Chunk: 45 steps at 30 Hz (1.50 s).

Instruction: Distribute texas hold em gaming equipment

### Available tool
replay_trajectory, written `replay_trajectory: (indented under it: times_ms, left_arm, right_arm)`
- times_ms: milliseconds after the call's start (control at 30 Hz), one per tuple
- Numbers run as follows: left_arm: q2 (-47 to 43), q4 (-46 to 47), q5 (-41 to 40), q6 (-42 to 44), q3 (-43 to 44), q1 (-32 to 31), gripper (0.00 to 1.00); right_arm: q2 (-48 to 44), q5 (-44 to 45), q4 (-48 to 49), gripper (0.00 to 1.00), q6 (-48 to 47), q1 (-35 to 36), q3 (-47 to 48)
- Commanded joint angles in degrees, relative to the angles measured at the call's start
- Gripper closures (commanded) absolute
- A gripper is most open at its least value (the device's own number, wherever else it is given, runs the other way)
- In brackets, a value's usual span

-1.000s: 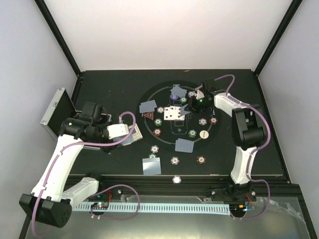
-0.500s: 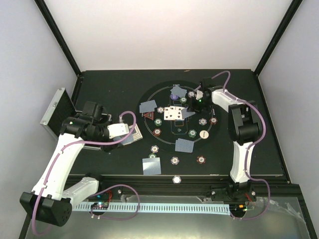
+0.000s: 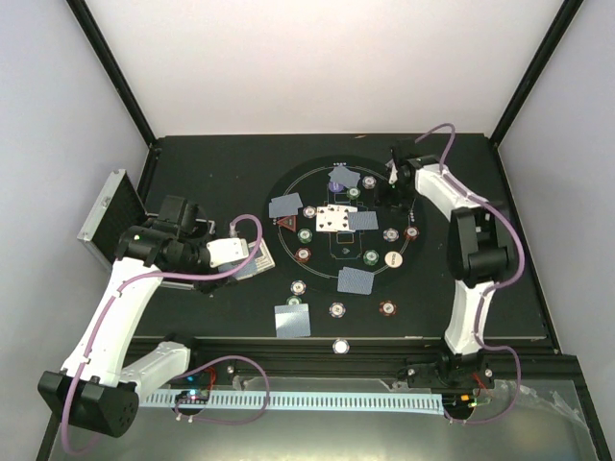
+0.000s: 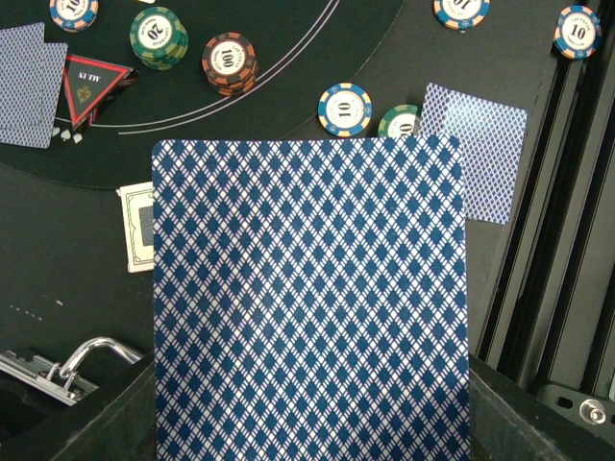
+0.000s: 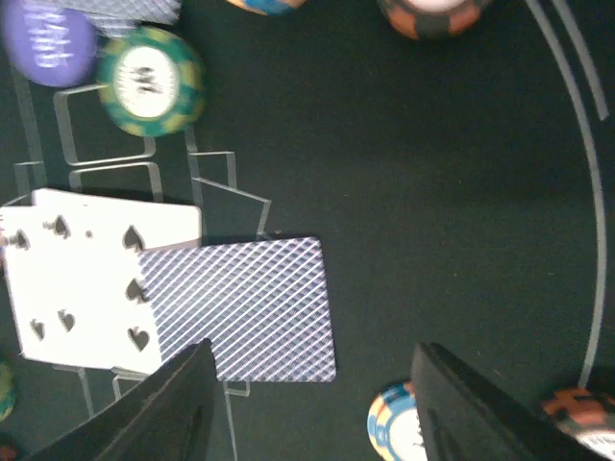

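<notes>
My left gripper (image 3: 246, 259) hovers left of the round mat (image 3: 288, 182), shut on a stack of blue diamond-backed playing cards (image 4: 307, 298) that fills the left wrist view and hides the fingertips. My right gripper (image 5: 317, 423) is open above the mat's far right part, nothing between its fingers (image 5: 173, 403). Just ahead of it a face-down card (image 5: 235, 307) lies flat, overlapping a face-up spade card (image 5: 86, 288). More face-down cards (image 3: 356, 280) and striped poker chips (image 3: 304, 236) are spread over the mat. A red triangle marker (image 3: 286, 223) sits at its left, a purple button (image 5: 48, 43) at the far side.
The silver ribbed case (image 3: 104, 213) stands open at the table's left edge. A white button disc (image 3: 393, 257) lies on the mat's right side, and a chip (image 5: 394, 427) sits close under my right fingers. One face-down card (image 3: 292, 320) lies off the mat near the front rail (image 3: 288, 348).
My right gripper has opened and let go of the face-down card beside the face-up one, then drawn back toward the far right. The left arm has not moved.
</notes>
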Motion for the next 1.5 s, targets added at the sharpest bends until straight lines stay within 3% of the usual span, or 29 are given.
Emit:
replay_trajectory:
  times_ms: [0, 100, 300, 433, 633, 933, 1467]
  left_arm:
    - [-0.76, -0.15, -0.01, 0.04, 1.76, 0.15, 0.98]
    - [-0.70, -0.25, 0.17, -0.13, 1.60, 0.15, 0.99]
    - [-1.00, -0.59, 0.32, -0.34, 1.41, 0.15, 0.98]
    - [-0.85, -0.48, 0.74, -0.35, 1.50, 0.15, 0.98]
    - [-0.94, -0.72, 1.01, -0.28, 1.65, 0.15, 0.98]
    - [-1.34, -1.01, 1.00, -0.08, 1.63, 0.15, 0.98]
    - [-1.44, -1.71, 0.70, 0.17, 2.03, 0.15, 0.98]
  right_arm:
    - [-10.44, 1.36, 0.99, 0.37, 1.85, 3.71, -3.44]
    - [-18.04, -5.76, 7.72, 0.27, 6.13, 9.11, -10.48]
    - [-30.68, -20.09, 25.39, 0.16, 19.74, 22.77, -22.66]
    - [-32.74, -24.69, 37.96, 0.14, 29.26, 30.04, -28.27]
    - [-29.74, -25.69, 47.80, 0.15, 35.99, 37.92, -30.58]
    - [-22.09, -27.93, 57.54, 0.16, 41.84, 42.75, -28.37]
    - [-11.20, -32.83, 69.57, 0.20, 49.94, 43.15, -25.24]
